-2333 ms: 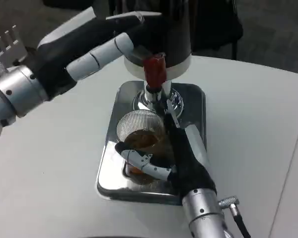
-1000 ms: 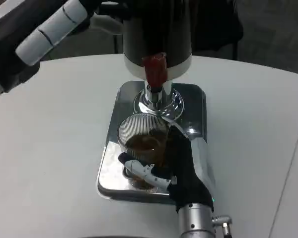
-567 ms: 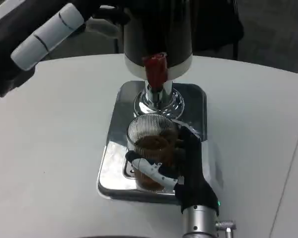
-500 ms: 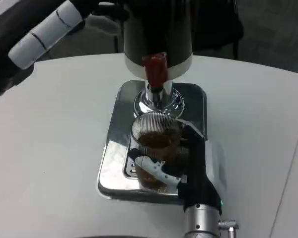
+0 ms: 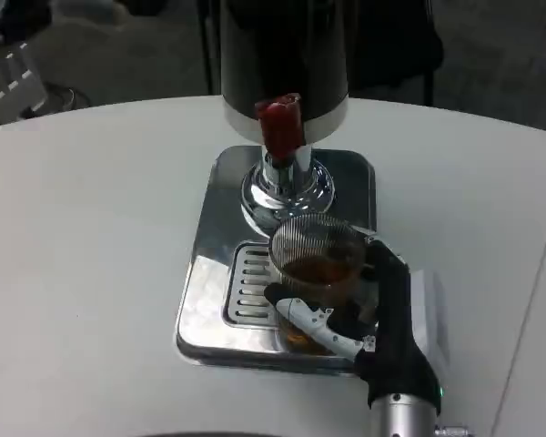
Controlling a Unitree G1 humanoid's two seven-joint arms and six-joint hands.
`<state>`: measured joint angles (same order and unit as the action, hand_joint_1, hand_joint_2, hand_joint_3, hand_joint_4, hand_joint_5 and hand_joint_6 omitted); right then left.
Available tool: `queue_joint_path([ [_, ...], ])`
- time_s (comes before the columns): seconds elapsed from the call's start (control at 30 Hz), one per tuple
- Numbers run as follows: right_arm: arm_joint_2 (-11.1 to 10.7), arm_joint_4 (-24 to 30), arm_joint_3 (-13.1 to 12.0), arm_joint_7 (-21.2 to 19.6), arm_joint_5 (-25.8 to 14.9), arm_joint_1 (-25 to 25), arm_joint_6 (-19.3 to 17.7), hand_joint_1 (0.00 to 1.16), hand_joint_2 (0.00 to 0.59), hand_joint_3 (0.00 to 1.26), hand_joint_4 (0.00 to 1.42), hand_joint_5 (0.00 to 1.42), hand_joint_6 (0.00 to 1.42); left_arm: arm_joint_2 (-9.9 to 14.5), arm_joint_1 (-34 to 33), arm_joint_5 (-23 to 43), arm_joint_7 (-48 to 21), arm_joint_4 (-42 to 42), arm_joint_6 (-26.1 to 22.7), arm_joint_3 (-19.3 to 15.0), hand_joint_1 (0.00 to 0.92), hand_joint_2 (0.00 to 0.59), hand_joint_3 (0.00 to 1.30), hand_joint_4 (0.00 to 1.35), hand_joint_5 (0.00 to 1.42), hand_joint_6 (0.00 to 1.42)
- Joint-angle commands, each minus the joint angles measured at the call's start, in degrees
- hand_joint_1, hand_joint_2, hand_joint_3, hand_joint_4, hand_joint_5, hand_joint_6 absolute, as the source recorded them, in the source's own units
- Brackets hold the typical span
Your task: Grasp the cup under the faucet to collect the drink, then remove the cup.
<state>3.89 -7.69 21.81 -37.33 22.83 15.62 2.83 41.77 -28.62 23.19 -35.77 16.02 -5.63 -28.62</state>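
A ribbed clear cup [image 5: 316, 273] holding brown drink is gripped by my right hand [image 5: 382, 319], whose fingers wrap its lower half. The cup sits over the front right part of the steel drip tray [image 5: 209, 273], to the right of and nearer me than the red faucet [image 5: 280, 126]. The faucet sticks out of the black dispenser [image 5: 282, 55] standing on a chrome base at the tray's back. Whether the cup touches the tray cannot be told.
The slotted grate [image 5: 248, 284] of the tray lies bare to the cup's left. White tabletop [image 5: 82, 255] spreads to both sides of the tray. A table seam [image 5: 541, 273] runs down the far right.
My right hand has carried the cup to the right and toward me, out from under the faucet. My left hand, earlier raised at the upper left beside the dispenser, is now only partly in the picture, blurred at the top left corner.
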Motion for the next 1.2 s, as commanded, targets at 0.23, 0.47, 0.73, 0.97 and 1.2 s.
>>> queue_joint_path([
  [0.23,3.3,6.2,-1.1,0.7,1.2,-4.6,-0.2,0.9,0.169,1.02,1.19,1.39,1.42,0.8,8.8,2.7,0.4,2.3,0.0,-5.6,0.0,0.17,0.3,0.24,0.28,0.37],
  [0.47,2.4,10.0,-2.0,3.4,0.9,-6.1,-0.1,0.9,0.169,1.05,1.22,1.42,1.42,-1.1,18.4,2.0,-0.2,5.7,1.7,-6.7,0.0,0.169,0.3,0.25,0.28,0.37],
  [0.73,1.6,15.0,-1.8,9.1,0.3,-10.0,1.9,0.91,0.162,1.07,1.24,1.42,1.42,-3.1,26.9,-0.5,0.1,5.9,5.0,-6.4,0.0,0.169,0.3,0.25,0.28,0.37],
  [0.97,-0.1,21.8,-1.2,13.4,2.5,-13.8,4.2,0.93,0.137,1.07,1.25,1.42,1.42,-4.7,34.3,-6.9,0.2,4.3,11.8,-4.9,0.0,0.169,0.29,0.24,0.27,0.37],
  [1.2,-0.4,27.8,-0.1,16.8,4.7,-17.9,5.3,0.95,0.122,1.07,1.25,1.42,1.42,-5.0,39.8,-18.7,2.6,2.5,19.3,-1.3,0.0,0.134,0.18,0.1,0.16,0.28],
])
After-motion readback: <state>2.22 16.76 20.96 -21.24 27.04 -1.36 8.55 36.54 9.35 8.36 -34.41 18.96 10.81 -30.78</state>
